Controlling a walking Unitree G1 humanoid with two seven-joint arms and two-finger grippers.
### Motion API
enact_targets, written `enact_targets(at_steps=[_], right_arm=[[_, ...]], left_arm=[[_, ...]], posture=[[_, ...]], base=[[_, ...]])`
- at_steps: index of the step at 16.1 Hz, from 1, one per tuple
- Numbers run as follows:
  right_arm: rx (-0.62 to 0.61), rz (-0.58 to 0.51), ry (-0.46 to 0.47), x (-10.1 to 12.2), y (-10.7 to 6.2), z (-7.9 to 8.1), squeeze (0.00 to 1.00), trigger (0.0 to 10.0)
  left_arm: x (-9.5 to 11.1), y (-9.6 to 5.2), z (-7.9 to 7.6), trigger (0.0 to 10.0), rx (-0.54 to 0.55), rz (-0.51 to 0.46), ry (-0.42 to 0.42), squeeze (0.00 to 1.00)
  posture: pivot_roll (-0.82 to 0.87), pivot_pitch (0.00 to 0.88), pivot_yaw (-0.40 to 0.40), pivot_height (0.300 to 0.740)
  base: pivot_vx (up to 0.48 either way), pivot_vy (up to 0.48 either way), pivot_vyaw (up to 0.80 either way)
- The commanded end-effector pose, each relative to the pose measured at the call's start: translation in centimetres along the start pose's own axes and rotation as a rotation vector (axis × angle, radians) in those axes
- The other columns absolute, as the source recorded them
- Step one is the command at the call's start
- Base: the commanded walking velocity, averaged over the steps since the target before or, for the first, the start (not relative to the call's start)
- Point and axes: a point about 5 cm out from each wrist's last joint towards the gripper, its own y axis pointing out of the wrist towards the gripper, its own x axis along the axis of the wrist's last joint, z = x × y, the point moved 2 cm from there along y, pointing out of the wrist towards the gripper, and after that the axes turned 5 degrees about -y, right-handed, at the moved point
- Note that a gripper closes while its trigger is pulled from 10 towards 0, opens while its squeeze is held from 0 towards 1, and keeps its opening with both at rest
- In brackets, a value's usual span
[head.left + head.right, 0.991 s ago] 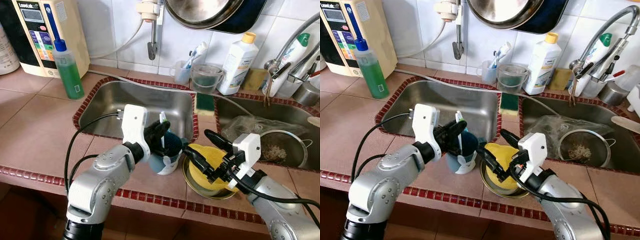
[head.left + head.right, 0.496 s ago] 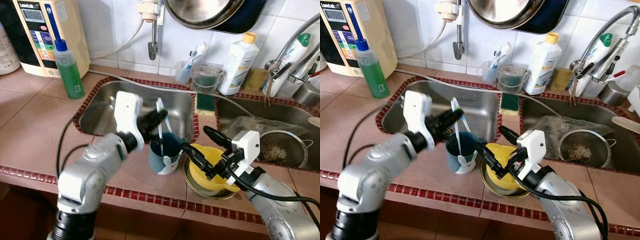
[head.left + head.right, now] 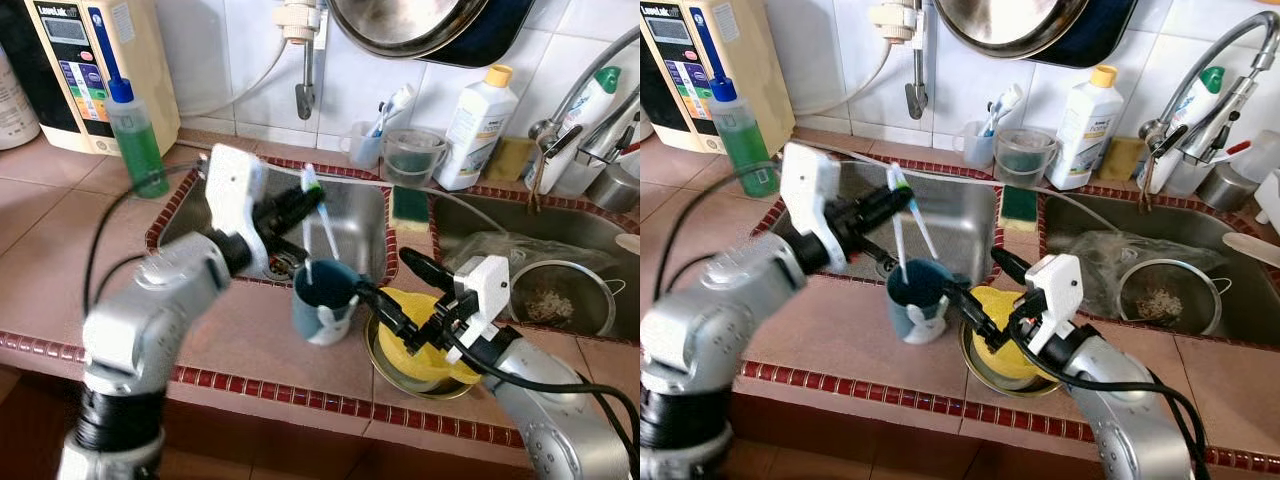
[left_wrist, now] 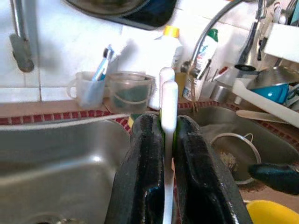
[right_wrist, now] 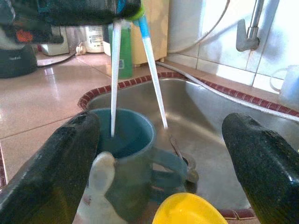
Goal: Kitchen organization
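Observation:
A blue cup (image 3: 322, 300) stands on the tiled counter at the sink's front edge. My left gripper (image 3: 297, 203) is above and behind it, shut on two white-handled toothbrushes (image 3: 318, 228). Their lower ends hang at the cup's mouth. In the left wrist view the black fingers (image 4: 145, 168) clamp a white handle (image 4: 168, 107). My right gripper (image 3: 388, 278) is open beside the cup, over a yellow bowl (image 3: 432, 335) that sits in a metal dish (image 3: 385, 365). In the right wrist view the cup (image 5: 126, 140) lies between the spread fingers (image 5: 51, 163).
The left sink basin (image 3: 355, 215) lies behind the cup; the right basin holds a strainer (image 3: 560, 295). A green soap bottle (image 3: 135, 140) and a water purifier (image 3: 85, 60) stand at the back left. A sponge (image 3: 408, 205), a white bottle (image 3: 478, 125) and a tap (image 3: 590, 80) line the back.
My left gripper has risen and pulled back to the left, lifting the two toothbrushes out of the cup. My right gripper has edged closer to the cup.

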Motion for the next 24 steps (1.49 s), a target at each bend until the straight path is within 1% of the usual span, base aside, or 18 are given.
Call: enact_targets(at_steps=[1, 2, 4, 7, 9, 10, 12, 13, 14, 15, 16, 18, 19, 20, 21, 22, 23, 24], right_arm=[[0.001, 0.008, -0.009, -0.1, 0.0, -0.2, 0.00, 10.0], [0.001, 0.008, -0.010, -0.1, 0.1, -0.3, 0.00, 10.0], [-0.001, 0.005, -0.016, -0.1, 0.2, -0.4, 0.00, 10.0], [0.001, 0.000, -0.020, 0.0, 0.3, -0.5, 0.00, 10.0], [0.001, -0.001, -0.025, 0.0, 0.3, -0.5, 0.00, 10.0], [0.000, 0.000, -0.028, 0.0, 0.2, -0.6, 0.00, 10.0], [0.001, -0.003, -0.031, 0.1, 0.3, -0.6, 0.00, 10.0], [0.003, -0.001, -0.031, 0.1, 0.3, -0.5, 0.00, 10.0], [0.005, 0.001, -0.031, 0.0, 0.3, -0.5, 0.00, 10.0], [0.004, 0.004, -0.029, 0.0, 0.3, -0.5, 0.00, 10.0], [0.001, 0.006, -0.024, 0.0, 0.3, -0.5, 0.00, 10.0], [-0.025, 0.003, -0.005, 0.3, 0.0, -0.6, 0.00, 10.0], [-0.051, -0.008, 0.014, 0.6, -0.6, -0.7, 0.00, 10.0], [-0.060, -0.008, 0.022, 0.6, -0.8, -0.7, 0.00, 10.0], [-0.074, -0.006, 0.024, 0.6, -1.1, -0.8, 0.00, 10.0], [-0.097, -0.013, 0.039, 0.7, -1.6, -0.9, 0.00, 10.0], [-0.112, -0.023, 0.056, 0.9, -1.8, -0.9, 0.00, 10.0], [-0.147, -0.038, 0.077, 1.1, -2.3, -1.1, 0.00, 10.0]], left_arm=[[1.2, 0.2, 0.1, 10.0, -0.025, -0.028, 0.019, 0.00], [1.4, 0.2, 0.2, 10.0, -0.028, -0.031, 0.021, 0.00], [3.3, 0.3, 0.8, 10.0, -0.053, -0.074, 0.015, 0.00], [4.3, 0.6, 0.9, 10.0, -0.092, -0.101, 0.014, 0.00], [5.0, 0.8, 0.9, 10.0, -0.109, -0.124, -0.006, 0.00], [5.5, 0.8, 0.9, 10.0, -0.122, -0.152, -0.017, 0.00], [5.9, 1.1, 1.7, 10.0, -0.083, -0.177, -0.007, 0.00], [5.6, 1.8, 3.2, 10.0, 0.016, -0.180, 0.028, 0.00], [5.0, 2.4, 4.3, 10.0, 0.098, -0.169, 0.055, 0.00], [3.9, 3.1, 5.3, 10.0, 0.169, -0.148, 0.099, 0.00], [3.1, 3.6, 5.9, 10.0, 0.214, -0.135, 0.151, 0.00], [1.7, 4.4, 6.8, 10.0, 0.272, -0.097, 0.206, 0.00], [0.4, 5.0, 7.5, 10.0, 0.308, -0.061, 0.211, 0.00], [0.0, 5.2, 7.8, 10.0, 0.322, -0.053, 0.207, 0.00], [-0.6, 5.4, 8.0, 10.0, 0.330, -0.042, 0.209, 0.00], [-1.4, 5.6, 8.3, 10.0, 0.330, -0.019, 0.235, 0.00], [-1.9, 5.8, 8.3, 10.0, 0.319, -0.012, 0.237, 0.00], [-2.7, 5.9, 8.6, 10.0, 0.324, 0.018, 0.232, 0.00]], posture=[[-0.04, 0.000, -0.040, 0.740], [-0.04, 0.000, -0.039, 0.740], [-0.05, 0.000, -0.038, 0.740], [-0.06, 0.000, -0.036, 0.740], [-0.06, 0.000, -0.035, 0.740], [-0.06, 0.000, -0.035, 0.740], [-0.07, 0.000, -0.036, 0.740], [-0.07, 0.000, -0.038, 0.740], [-0.07, 0.000, -0.041, 0.740], [-0.07, 0.000, -0.043, 0.740], [-0.07, 0.000, -0.046, 0.740], [-0.08, 0.000, -0.044, 0.740], [-0.10, 0.000, -0.040, 0.740], [-0.11, 0.000, -0.035, 0.740], [-0.12, 0.000, -0.027, 0.740], [-0.13, 0.000, -0.018, 0.740], [-0.14, 0.000, -0.008, 0.740], [-0.16, 0.000, 0.009, 0.740]], base=[[0.000, 0.000, 0.00], [0.000, 0.000, 0.00], [0.000, 0.000, 0.00], [0.000, 0.000, 0.00], [0.000, 0.000, 0.00], [0.000, 0.000, 0.00], [0.000, 0.000, 0.00], [0.000, 0.000, 0.00], [0.000, 0.000, 0.00], [0.000, 0.000, 0.00], [0.000, 0.000, 0.00], [0.000, 0.000, 0.00], [0.000, 0.000, 0.00], [0.000, 0.000, 0.00], [0.000, 0.000, 0.00], [0.000, 0.000, 0.00], [0.000, 0.000, 0.00], [0.000, 0.000, 0.00]])
